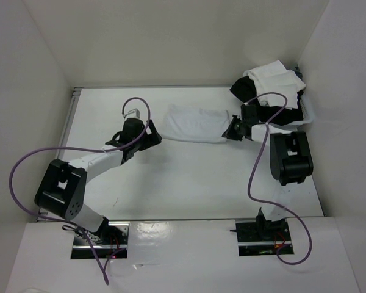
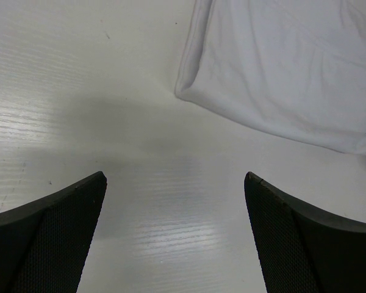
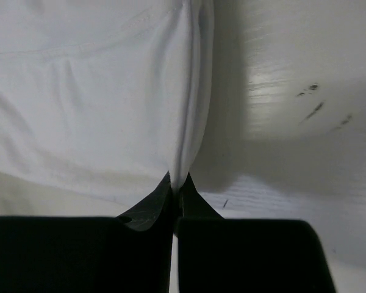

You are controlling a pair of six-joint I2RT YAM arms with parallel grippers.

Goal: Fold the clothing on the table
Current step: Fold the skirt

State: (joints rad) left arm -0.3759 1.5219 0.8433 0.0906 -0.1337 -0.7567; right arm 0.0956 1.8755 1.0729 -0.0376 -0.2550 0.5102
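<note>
The clothing [image 1: 195,124] is a thin white garment lying fairly flat in a broad rectangle across the middle of the table [image 1: 189,183]. My right gripper [image 1: 232,129] is at its right end, shut on a pinched fold of the clothing [image 3: 110,91], which rises straight from between the fingertips [image 3: 178,183]. My left gripper [image 1: 154,135] hovers just left of the garment's left end, wide open with bare table between its fingers [image 2: 67,226]. In the left wrist view the clothing [image 2: 280,67] lies ahead and to the right, untouched.
A heap of bulkier white and black garments [image 1: 271,85] fills the back right corner, close behind my right arm. White walls [image 1: 24,91] enclose the table on three sides. A grey metal strip [image 1: 70,122] runs along the left edge.
</note>
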